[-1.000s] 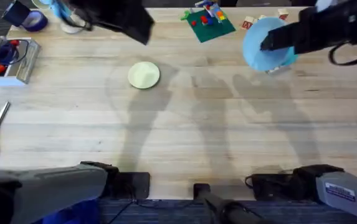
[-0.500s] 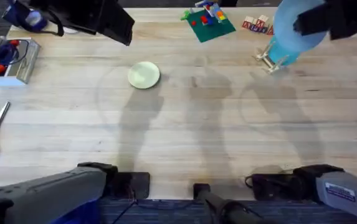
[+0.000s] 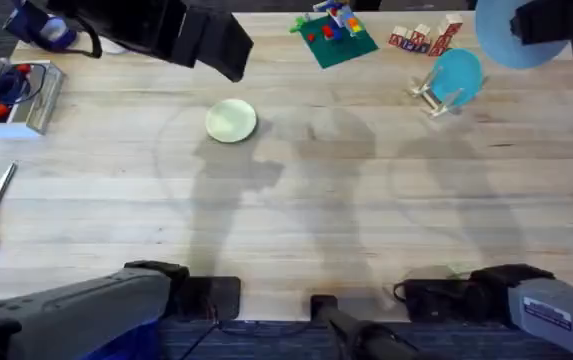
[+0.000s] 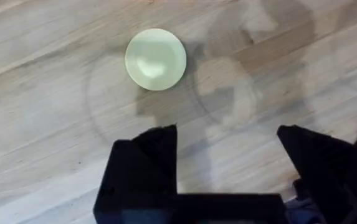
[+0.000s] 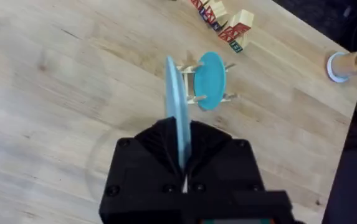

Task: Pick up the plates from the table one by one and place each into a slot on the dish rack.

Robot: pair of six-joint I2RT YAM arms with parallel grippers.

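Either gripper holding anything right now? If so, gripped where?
Right gripper is shut on a light blue plate, pinched edge-on at its rim. Left gripper is open and holds nothing, above the cream plate.

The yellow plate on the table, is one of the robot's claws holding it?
No. The pale yellow plate lies flat on the table by itself, and the left gripper hangs open above it without touching it.

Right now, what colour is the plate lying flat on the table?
Pale yellow-green plate, clearest in the left wrist view.
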